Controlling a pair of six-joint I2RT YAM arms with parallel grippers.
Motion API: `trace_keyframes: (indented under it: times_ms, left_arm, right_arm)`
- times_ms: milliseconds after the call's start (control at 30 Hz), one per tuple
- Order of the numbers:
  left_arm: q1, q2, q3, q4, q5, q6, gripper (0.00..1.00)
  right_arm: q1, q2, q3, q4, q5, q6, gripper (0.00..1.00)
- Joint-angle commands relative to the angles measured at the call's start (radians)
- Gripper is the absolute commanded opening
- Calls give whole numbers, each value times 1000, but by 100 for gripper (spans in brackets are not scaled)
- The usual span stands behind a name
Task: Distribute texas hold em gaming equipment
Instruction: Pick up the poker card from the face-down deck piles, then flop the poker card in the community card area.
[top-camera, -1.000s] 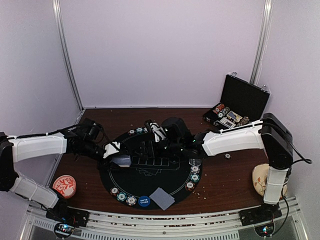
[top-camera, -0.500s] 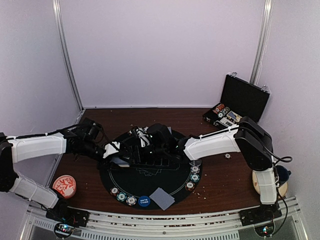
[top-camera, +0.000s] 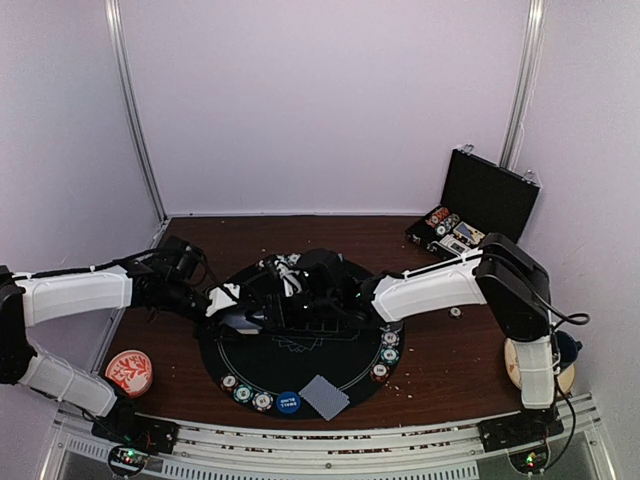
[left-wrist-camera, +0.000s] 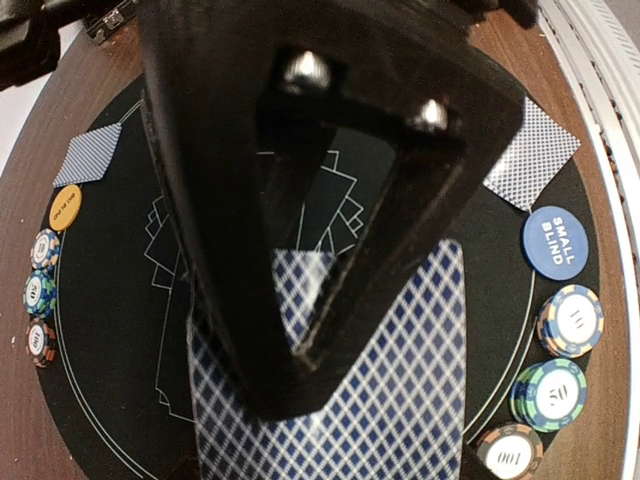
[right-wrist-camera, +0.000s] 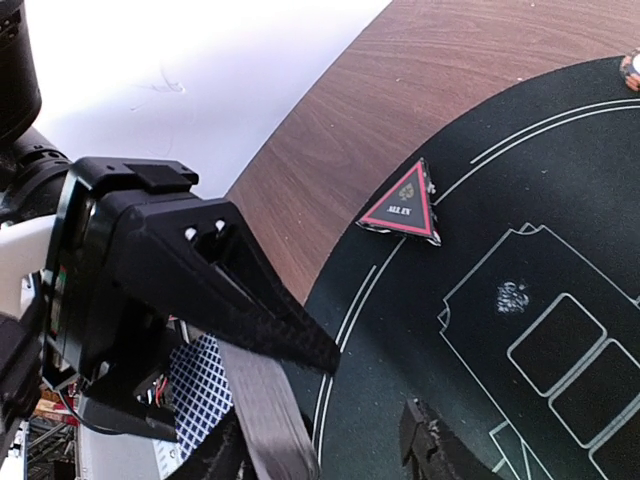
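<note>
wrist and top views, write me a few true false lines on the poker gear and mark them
1. The left fingers grip a blue-backed card. True.
2. The blue disc reads BIG BLIND. False: it reads SMALL BLIND.
3. The case stands open. True.
4. The red triangle lies in the case. False: it lies at the mat's edge.

We see the playing cards (left-wrist-camera: 400, 390) only in part: the left tool (left-wrist-camera: 300, 320) covers their middle, and the picture's edge cuts their bottom. On the right tool (right-wrist-camera: 330, 452), the fingertips run off its wrist view.
</note>
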Motion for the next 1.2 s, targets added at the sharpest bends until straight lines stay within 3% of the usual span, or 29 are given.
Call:
trace_keyframes:
  times_ms: [0,67,167,367,667,833,1167]
  left_arm:
    - [-4,-12,5,26,34,13,13]
    - [-2,-9,5,26,34,12,13]
    - [-3,-4,5,26,31,13,13]
    - [-3,5,5,35,17,10,13]
    - [19,37,27,68,-49,-50,12]
    - [83,73,57,56,-46,-59,12]
    - [214,67,82,31,-48,-57,12]
  right_arm:
    - [-23,-47,-44,-82,57,-30,48]
    - [-25,-62,-53,-90,64,-35,46]
    - [-27,-77,-55,-106,57,-42,34]
    - [-29,-131,-87,-109,30,-50,0]
    - [-58,-250,-154,-154,105,-76,0]
    - [-59,-270,-87,-341,350,-162,0]
    - [-38,-71,203,-590,795,-287,0]
